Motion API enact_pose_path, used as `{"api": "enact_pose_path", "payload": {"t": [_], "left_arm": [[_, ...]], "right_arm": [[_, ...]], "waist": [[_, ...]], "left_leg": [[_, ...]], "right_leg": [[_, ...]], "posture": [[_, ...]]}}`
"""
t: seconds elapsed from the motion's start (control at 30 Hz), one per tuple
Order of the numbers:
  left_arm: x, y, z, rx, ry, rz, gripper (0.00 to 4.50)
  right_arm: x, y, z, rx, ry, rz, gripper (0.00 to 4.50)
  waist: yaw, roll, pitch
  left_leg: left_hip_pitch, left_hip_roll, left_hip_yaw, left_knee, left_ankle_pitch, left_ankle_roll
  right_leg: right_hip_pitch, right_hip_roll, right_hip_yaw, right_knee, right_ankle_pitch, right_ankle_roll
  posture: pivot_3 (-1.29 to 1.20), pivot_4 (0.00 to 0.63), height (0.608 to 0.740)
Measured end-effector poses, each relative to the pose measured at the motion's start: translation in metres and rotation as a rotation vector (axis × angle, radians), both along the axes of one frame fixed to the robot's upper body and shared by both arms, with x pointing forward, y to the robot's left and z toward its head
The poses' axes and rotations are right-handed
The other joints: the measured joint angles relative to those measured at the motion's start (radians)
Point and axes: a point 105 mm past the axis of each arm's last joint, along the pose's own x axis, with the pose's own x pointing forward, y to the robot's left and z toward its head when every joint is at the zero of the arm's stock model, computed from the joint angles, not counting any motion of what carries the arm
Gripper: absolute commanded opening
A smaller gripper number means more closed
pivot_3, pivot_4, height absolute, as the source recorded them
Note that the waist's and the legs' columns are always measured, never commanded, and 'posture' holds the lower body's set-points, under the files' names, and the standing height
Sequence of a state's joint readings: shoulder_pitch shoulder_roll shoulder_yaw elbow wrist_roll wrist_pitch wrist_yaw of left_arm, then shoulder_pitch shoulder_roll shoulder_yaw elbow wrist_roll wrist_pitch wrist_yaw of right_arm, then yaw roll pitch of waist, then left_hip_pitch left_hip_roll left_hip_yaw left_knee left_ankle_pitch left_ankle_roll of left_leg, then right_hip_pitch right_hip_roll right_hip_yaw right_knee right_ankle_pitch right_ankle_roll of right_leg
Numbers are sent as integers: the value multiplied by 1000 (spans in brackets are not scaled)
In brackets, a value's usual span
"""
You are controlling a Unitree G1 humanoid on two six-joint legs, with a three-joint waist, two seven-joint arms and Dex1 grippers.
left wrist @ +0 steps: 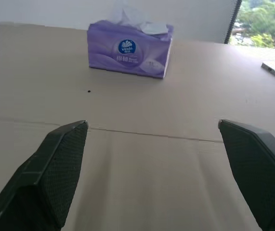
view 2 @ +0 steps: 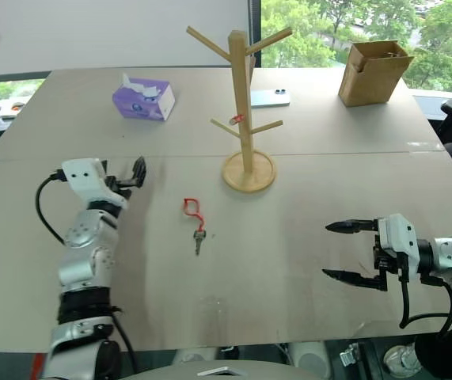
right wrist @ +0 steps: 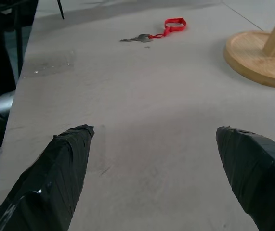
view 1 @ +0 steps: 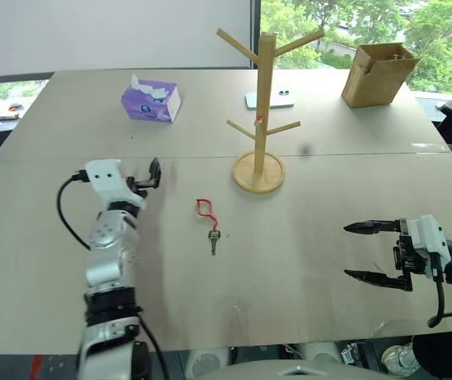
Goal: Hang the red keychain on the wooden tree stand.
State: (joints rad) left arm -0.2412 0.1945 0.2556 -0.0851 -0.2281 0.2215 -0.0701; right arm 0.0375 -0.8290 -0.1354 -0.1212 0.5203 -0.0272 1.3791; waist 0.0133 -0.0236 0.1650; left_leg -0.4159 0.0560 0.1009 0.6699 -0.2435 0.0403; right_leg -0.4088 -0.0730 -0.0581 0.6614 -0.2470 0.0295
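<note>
Both end effectors were seen empty with fingers spread wide: the right end effector hovered low over the tabletop near its right front edge, pointing leftward toward the red keychain; the left end effector was held above the tabletop to the left of it, aimed toward the purple tissue box. The red keychain lay flat on the tabletop between the two arms, loop toward the wooden tree stand, grey key toward the robot, near the stand's disc base but apart from it. Nothing was hung yet.

Step judged: reach and pick. The thin red loop sits almost flush with the surface, so a low approach with fingertips straddling the loop or the key head is advised, closing gently to avoid flicking it away. Loop should be kept hanging open for threading over a lower peg; the upward angle of the pegs should hold it.

Around: a phone lay behind the stand, a brown cardboard box at the far right, both well apart from the path. Nothing stood between the right end effector and the keychain. The stand's base could be knocked if the carry is too low.
</note>
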Motion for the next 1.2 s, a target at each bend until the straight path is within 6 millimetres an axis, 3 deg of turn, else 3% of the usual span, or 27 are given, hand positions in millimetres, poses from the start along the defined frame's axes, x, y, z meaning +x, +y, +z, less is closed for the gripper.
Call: {"api": "enact_pose_path", "payload": {"t": [0.13, 0.23, 0.37, 0.57, 0.8, 1.2], "left_arm": [[-19, -43, 3, 35, 25, -90, 4500], [-25, -47, 1, 9, 44, -93, 4500], [-59, -49, -19, -9, 164, -70, 4500], [-77, -56, -23, -13, 257, -57, 4500], [-82, -66, -38, 10, 417, -96, 4500], [-80, -89, -38, 23, 458, -183, 4500]], "right_arm": [[4, -4, -3, 1, -25, -23, 4380], [5, -5, -5, 1, -25, -33, 4380], [5, -9, -8, -5, -25, -54, 4380], [5, -9, -10, -4, -23, -65, 4380], [6, -9, -9, -3, -28, -64, 4380], [1, -14, -4, -11, -37, -82, 4380]], "waist": [[2, 0, 0], [0, 0, 0], [2, 0, 0], [4, 0, 0], [3, 0, 0], [3, 0, 0]], "left_leg": [[1, 0, -1, 0, 0, 0], [2, 0, -1, -1, 0, 0], [1, 0, -1, 0, -2, 3], [1, 0, -3, 0, -2, 4], [1, -1, -4, 0, -2, 4], [1, -1, -4, 0, -2, 4]], "right_leg": [[0, 1, 0, 1, 0, 0], [0, 2, 0, 1, 0, 0], [0, 1, 1, 0, 0, 0], [0, 1, 0, 1, 0, 0], [0, 2, 0, 1, 0, -1], [0, 2, 0, 1, 0, -1]], "posture": [[0, 150, 740], [0, 150, 740], [0, 150, 740], [0, 150, 740], [0, 150, 740], [0, 150, 740]]}}
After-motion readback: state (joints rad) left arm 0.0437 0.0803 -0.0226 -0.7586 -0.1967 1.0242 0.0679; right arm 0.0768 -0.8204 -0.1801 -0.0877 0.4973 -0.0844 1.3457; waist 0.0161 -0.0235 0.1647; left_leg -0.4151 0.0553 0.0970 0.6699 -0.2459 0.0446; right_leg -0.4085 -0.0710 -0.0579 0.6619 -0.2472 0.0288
